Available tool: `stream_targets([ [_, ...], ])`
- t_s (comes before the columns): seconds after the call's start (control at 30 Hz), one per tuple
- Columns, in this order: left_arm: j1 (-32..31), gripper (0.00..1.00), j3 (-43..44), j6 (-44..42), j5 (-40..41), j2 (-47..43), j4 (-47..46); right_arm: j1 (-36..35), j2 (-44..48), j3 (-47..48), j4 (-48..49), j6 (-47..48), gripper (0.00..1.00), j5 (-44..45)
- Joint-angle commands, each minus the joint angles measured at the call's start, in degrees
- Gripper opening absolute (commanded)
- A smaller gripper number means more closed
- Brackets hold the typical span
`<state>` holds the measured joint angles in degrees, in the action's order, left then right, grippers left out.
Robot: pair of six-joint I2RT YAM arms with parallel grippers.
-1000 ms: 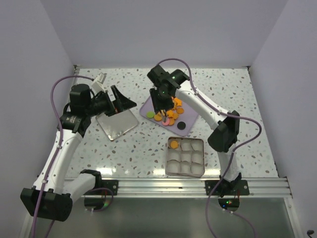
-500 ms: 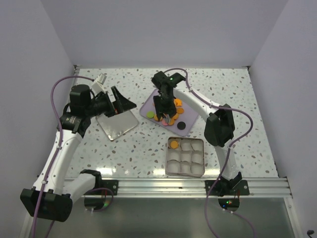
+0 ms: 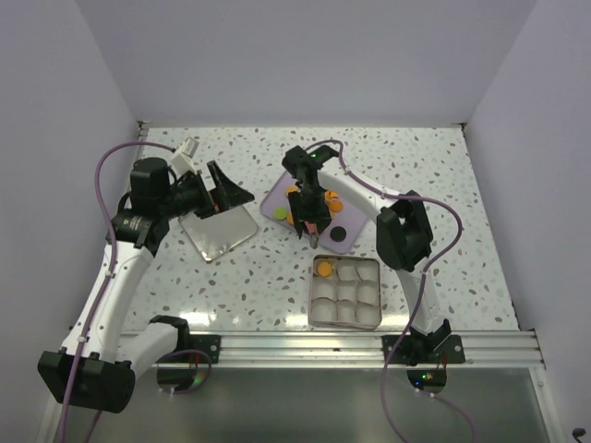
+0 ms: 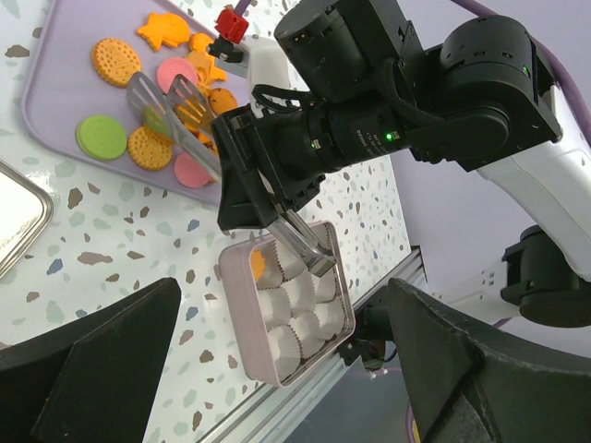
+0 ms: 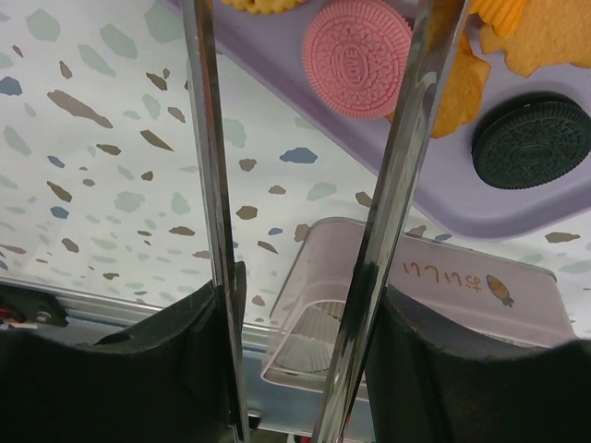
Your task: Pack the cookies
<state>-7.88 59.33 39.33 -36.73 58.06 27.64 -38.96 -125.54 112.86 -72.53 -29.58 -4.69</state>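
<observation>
The cookies point(image 3: 329, 199) lie on the lilac tray point(image 3: 345, 244): mostly orange, some pink point(image 5: 357, 53), one green point(image 4: 101, 136), one black point(image 5: 536, 143). My right gripper point(image 3: 309, 218) is shut on metal tongs point(image 5: 205, 138) and hangs over the tray's near side. The tongs' blades stand apart, over the cookies point(image 4: 189, 111); I cannot tell whether they hold one. The divided tin point(image 3: 345, 319) with paper cups holds one orange cookie point(image 3: 324, 269) in its far left cup. My left gripper point(image 3: 222, 189) is open and empty, raised at the left.
A flat square metal lid point(image 3: 219, 233) lies on the table left of the tray, below my left gripper. The aluminium rail point(image 3: 295, 349) runs along the near edge just in front of the tin. White walls close in the table.
My right gripper has swung down and nearer with the tongs, from the tray's far left part to its near side, towards the tin. My left arm has not moved.
</observation>
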Motion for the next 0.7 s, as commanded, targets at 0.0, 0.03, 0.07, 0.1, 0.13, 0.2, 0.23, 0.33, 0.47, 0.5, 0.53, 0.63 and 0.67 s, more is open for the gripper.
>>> stream_targets([
  [0.0,0.32,1.00,0.87,-1.10,-0.09,0.12,-0.21,0.20,2.40,1.22,-1.91,-0.91,0.53,-1.46],
  [0.03,0.32,1.00,0.87,-1.10,-0.18,0.21,-0.48,0.20,2.66,1.14,-2.17,-1.09,0.54,-1.81],
  [0.07,0.32,1.00,0.87,-1.01,-0.18,0.21,-0.57,0.20,3.10,0.53,-2.17,-1.18,0.54,-2.16],
  [0.1,0.32,1.00,0.87,-1.01,-0.27,0.30,-0.57,0.11,3.45,0.09,-2.09,-1.27,0.55,-2.86],
  [0.13,0.23,1.00,0.96,-1.01,-0.36,0.30,-0.57,0.20,3.63,-0.53,-2.17,-1.35,0.56,-3.04],
  [0.2,0.23,1.00,0.96,-1.01,-0.45,0.30,-0.66,0.11,4.42,-2.02,-2.35,-1.62,0.57,-3.40],
  [0.23,0.23,1.00,1.05,-1.01,-0.36,0.21,-0.57,0.20,4.68,-2.46,-2.44,-1.88,0.57,-3.66],
  [0.33,0.41,1.00,1.14,-1.36,-0.27,0.03,-0.22,0.20,5.39,-2.73,-3.05,-2.32,0.57,-4.62],
  [0.47,0.32,1.00,1.31,-1.27,-0.27,0.03,-0.04,0.20,5.65,-0.72,-4.46,-2.41,0.57,-5.59],
  [0.5,0.23,1.00,1.31,-1.19,-0.45,0.03,-0.13,0.20,5.65,-0.62,-4.55,-2.41,0.57,-6.03],
  [0.53,0.32,1.00,1.40,-1.19,-0.45,0.12,-0.22,0.20,5.57,-0.45,-4.46,-2.58,0.56,-6.47],
  [0.63,0.23,1.00,1.66,-1.10,-0.45,0.47,-0.48,0.20,4.87,-0.10,-3.76,-2.58,0.56,-8.66],
  [0.67,0.32,1.00,1.75,-1.01,-0.53,0.47,-0.48,0.20,4.60,0.17,-3.67,-2.67,0.56,-9.19],
])
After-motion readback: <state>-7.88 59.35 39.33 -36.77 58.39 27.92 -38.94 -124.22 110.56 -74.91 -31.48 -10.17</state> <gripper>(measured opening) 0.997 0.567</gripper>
